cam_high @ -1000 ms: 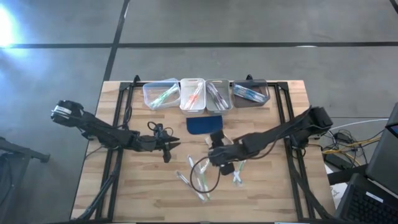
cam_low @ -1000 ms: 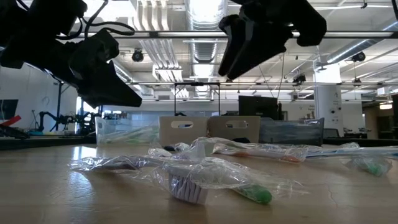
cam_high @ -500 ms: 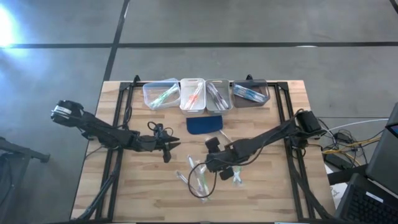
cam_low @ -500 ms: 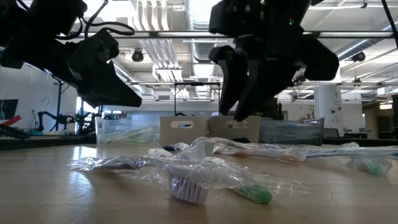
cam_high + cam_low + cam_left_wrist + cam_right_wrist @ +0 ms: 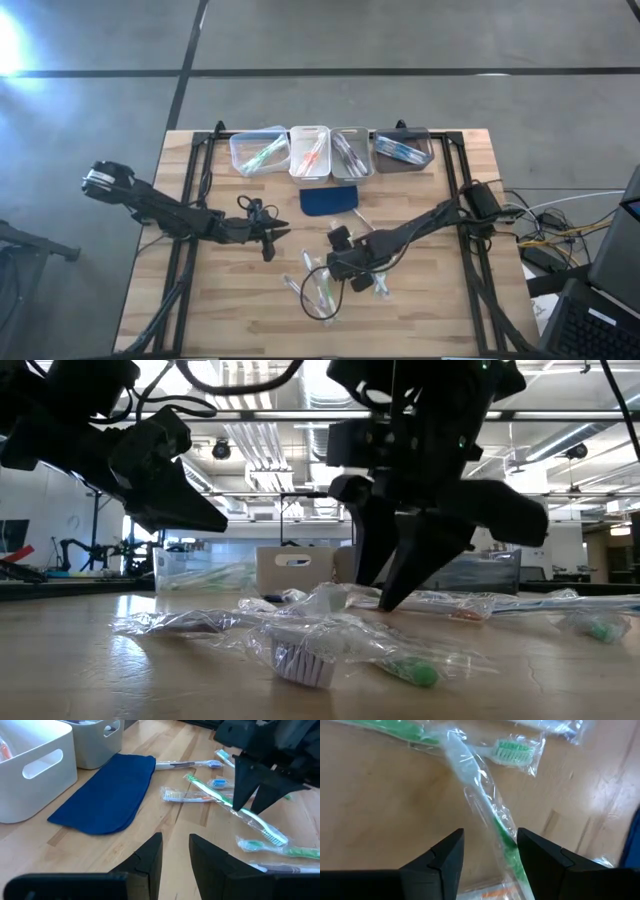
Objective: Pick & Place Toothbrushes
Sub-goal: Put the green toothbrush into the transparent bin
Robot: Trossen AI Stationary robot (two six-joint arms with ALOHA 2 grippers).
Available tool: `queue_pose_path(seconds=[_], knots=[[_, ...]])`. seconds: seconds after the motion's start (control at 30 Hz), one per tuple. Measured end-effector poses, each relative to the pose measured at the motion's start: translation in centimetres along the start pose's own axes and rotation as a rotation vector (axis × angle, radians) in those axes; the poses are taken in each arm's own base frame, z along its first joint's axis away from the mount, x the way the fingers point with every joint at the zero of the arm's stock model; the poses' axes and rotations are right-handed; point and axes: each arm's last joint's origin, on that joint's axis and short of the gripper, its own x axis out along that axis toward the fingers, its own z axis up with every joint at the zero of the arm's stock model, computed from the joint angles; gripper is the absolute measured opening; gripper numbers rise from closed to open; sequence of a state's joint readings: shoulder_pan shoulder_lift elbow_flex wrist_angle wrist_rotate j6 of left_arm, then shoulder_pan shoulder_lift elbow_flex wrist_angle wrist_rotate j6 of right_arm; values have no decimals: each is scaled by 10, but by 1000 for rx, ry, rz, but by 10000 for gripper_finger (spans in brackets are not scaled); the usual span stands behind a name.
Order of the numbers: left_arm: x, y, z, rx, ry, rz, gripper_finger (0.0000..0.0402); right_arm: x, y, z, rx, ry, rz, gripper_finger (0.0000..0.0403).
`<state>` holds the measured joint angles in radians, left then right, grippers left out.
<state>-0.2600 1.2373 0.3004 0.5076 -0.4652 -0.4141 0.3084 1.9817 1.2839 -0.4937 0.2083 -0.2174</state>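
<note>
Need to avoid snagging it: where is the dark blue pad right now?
In the high view, the dark blue pad lies flat mid-table, just in front of the white bin, between both arms.

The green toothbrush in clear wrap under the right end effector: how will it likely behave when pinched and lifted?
The green toothbrush looks thin and rigid, so it should lift as one stiff, light piece. Its clear wrap is glossy and loose, so it may slip or crinkle between the right end effector's open fingers. Neighbouring wrapped brushes lie close, so one might drag along.
</note>
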Motion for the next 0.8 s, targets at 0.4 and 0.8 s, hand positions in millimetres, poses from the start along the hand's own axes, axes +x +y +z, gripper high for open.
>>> queue_pose_path(seconds=[0.4,0.8], knots=[[0,0,0,0,1,0,101,9,-3,-1,5,19,-9,118],[0,0,-1,1,2,1,101,8,-3,-2,4,24,-10,22]])
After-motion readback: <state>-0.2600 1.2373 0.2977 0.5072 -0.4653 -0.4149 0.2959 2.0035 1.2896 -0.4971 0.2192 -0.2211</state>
